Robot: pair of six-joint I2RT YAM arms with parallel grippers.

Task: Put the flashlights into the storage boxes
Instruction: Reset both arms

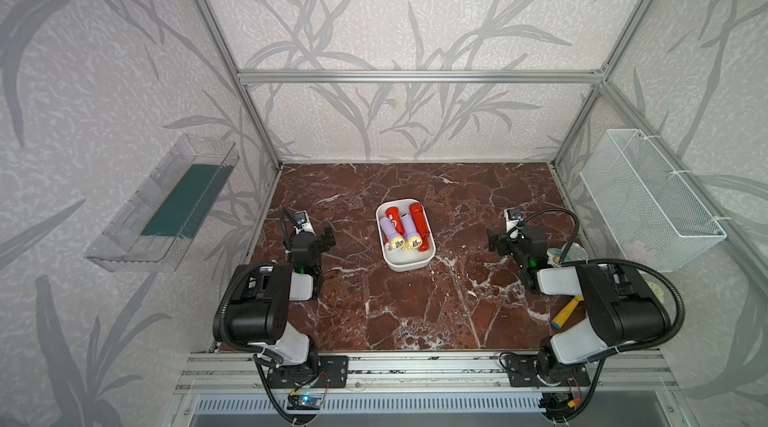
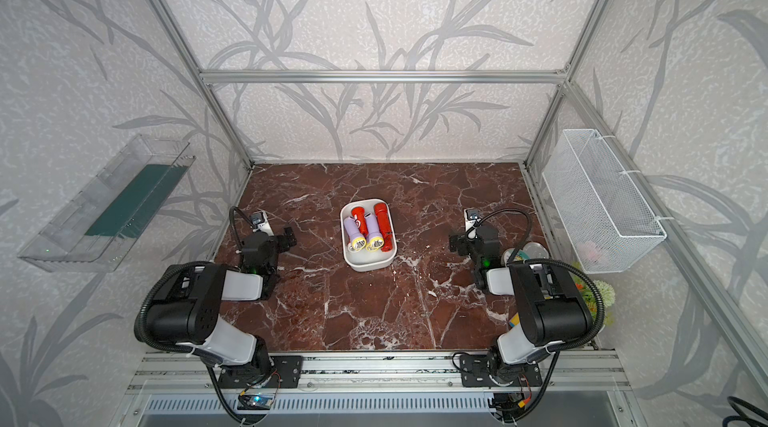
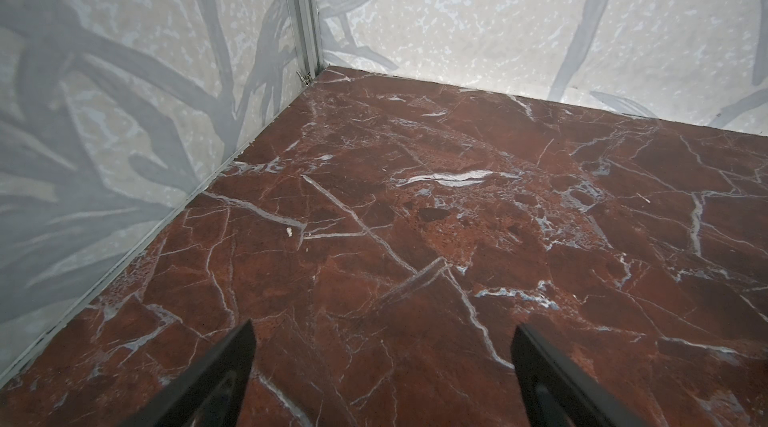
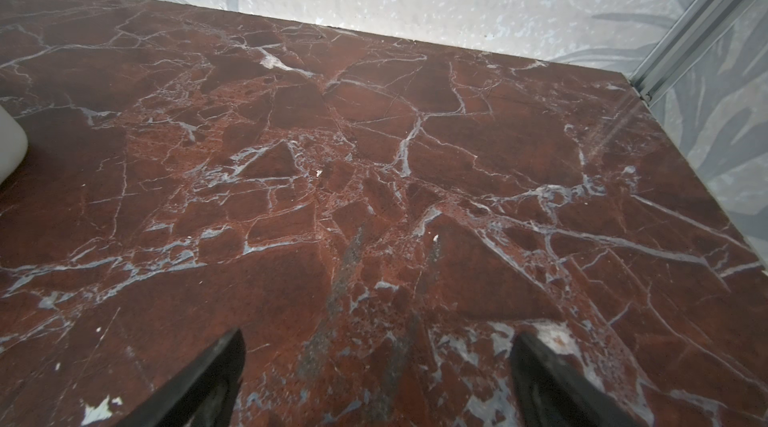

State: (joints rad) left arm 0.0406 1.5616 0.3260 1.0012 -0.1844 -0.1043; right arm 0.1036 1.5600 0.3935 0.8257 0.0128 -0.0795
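Top views both show the white tray (image 1: 406,266) at the centre of the frame on the marble table (image 1: 415,321). Four flashlights (image 1: 417,226) lie side by side inside it, two red and two lavender, and the lavender pair's yellowish lenses point toward the lower edge. The left claw (image 1: 328,236) sits left of the tray and well apart from it, with its jaws spread and nothing between them. The right claw (image 1: 494,242) sits right of the tray, equally clear of it, and is likewise wide and empty. At the lower right a yellow shovel (image 1: 565,311) and a jar (image 1: 572,252) peek out from behind the right arm. No flashlight lies on the bare marble in either top view, though what the arms hide cannot be told. Left wrist view: the left claw (image 3: 382,333) shows two dark tips far apart at the lower edge, with only bare table and a wall corner beyond. Neither tray nor flashlight is in frame. Right wrist view: the right claw (image 4: 379,337) is just as wide and holds nothing, and a white corner of the tray (image 4: 10,142) shows at the left edge. Judging from this, the packing looks finished. Every flashlight in sight is already in the tray and nothing visible is left to pick up.
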